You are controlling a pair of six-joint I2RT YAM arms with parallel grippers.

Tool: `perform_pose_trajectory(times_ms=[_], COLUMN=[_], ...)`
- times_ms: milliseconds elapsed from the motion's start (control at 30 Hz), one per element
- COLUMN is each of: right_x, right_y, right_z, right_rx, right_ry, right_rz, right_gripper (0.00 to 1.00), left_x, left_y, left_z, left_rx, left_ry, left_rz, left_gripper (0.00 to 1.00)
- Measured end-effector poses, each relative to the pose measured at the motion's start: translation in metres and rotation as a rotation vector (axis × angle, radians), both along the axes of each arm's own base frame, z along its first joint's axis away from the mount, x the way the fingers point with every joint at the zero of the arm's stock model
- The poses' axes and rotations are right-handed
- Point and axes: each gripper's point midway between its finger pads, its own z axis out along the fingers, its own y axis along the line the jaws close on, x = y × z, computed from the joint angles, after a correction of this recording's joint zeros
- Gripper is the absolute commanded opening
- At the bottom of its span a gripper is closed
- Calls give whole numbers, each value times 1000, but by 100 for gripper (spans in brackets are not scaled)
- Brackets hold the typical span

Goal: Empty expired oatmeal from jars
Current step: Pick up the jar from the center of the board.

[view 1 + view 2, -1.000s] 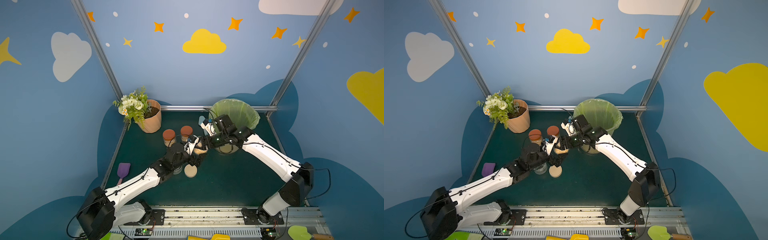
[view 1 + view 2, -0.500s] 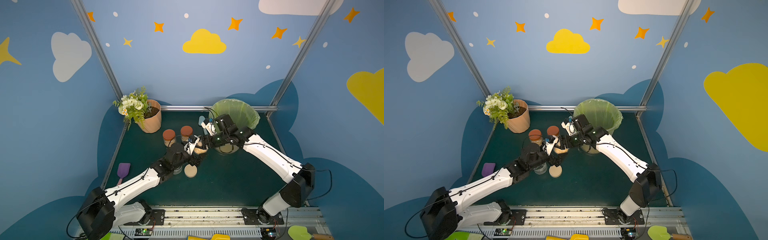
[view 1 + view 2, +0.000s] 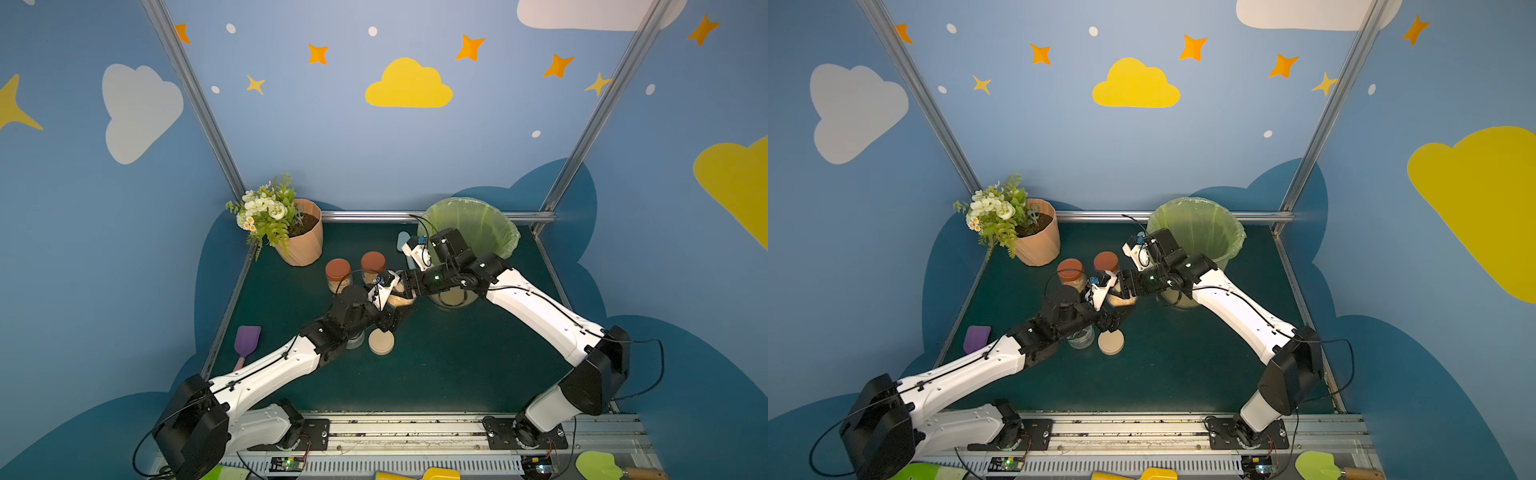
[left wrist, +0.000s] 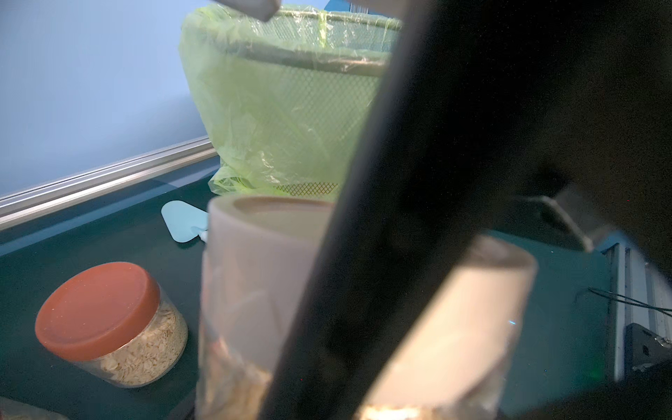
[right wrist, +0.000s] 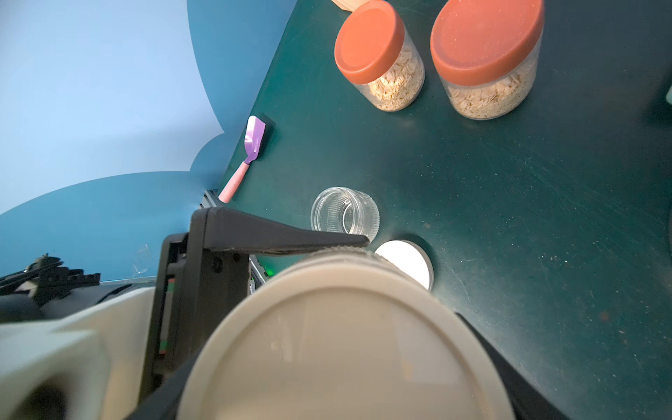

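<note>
A clear jar (image 3: 397, 297) of tan oatmeal with a beige lid (image 5: 342, 345) is held up off the table between my two arms. My left gripper (image 3: 390, 309) is shut on its body; one of its black fingers (image 5: 283, 242) lies along the jar's side. My right gripper (image 5: 338, 363) is round the jar's body, below the lid. Two jars with rust-red lids (image 3: 338, 272) (image 3: 372, 264) hold oatmeal (image 5: 394, 87) just behind. An empty open jar (image 5: 345, 214) stands beside a loose beige lid (image 3: 381, 341), partly under my left arm.
The bin with green liner (image 3: 469, 232) stands at the back right, close behind my right wrist. A peach flowerpot (image 3: 303, 245) is at the back left. A purple spatula (image 3: 246, 340) lies by the left edge, a pale blue one (image 4: 182, 222) near the bin.
My left gripper's jaws have stayed closed on the jar's body. Both arms and the jar have stayed almost where they were.
</note>
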Motion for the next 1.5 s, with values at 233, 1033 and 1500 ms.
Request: perform_pose_trajectory(times_ms=[233,1033,1500], right_x=[0,-18,-31], right_y=[0,-9,-31], right_z=[1,13,40], right_rx=[-3,13,87], right_ry=[-6,-30,-25], right_rz=[5,15,-28], right_gripper=[84,96,96], left_x=[1,17,25], left_y=[0,3,15], left_z=[1,24,32], left_rx=[-2,-29,-10], left_ry=[-6,-127,-194], left_rz=[5,60,104], left_gripper=[27,9,8])
